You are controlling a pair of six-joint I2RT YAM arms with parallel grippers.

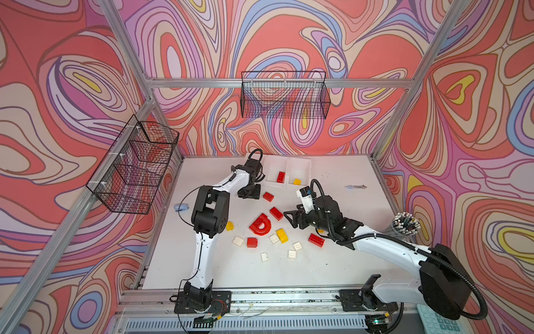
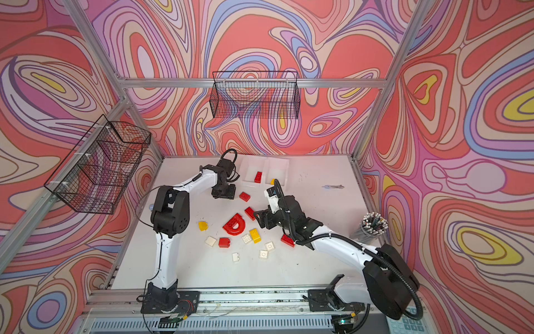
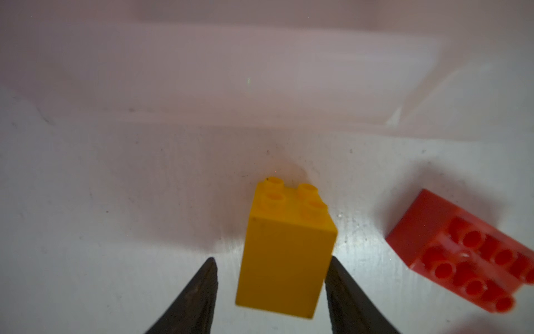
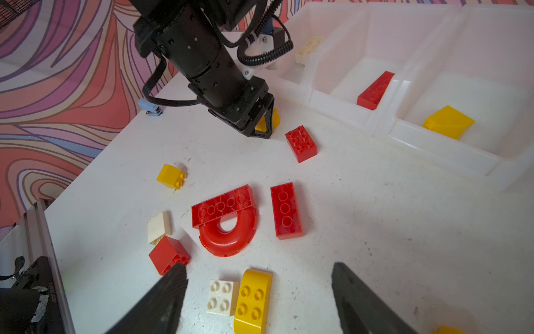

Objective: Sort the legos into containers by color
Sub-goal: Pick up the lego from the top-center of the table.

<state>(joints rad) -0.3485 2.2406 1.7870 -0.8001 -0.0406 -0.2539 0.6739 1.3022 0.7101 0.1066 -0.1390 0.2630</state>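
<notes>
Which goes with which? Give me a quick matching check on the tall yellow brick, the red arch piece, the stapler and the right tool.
Things:
A. tall yellow brick
B. red arch piece
C. light-blue stapler
D. right tool

Places or states:
1. open, holding nothing
2. lying flat on the table, mid-surface
3. between the fingers of the left tool
4. alone near the table's left edge

Pairs: A-3, B-2, C-4, D-1.
</notes>
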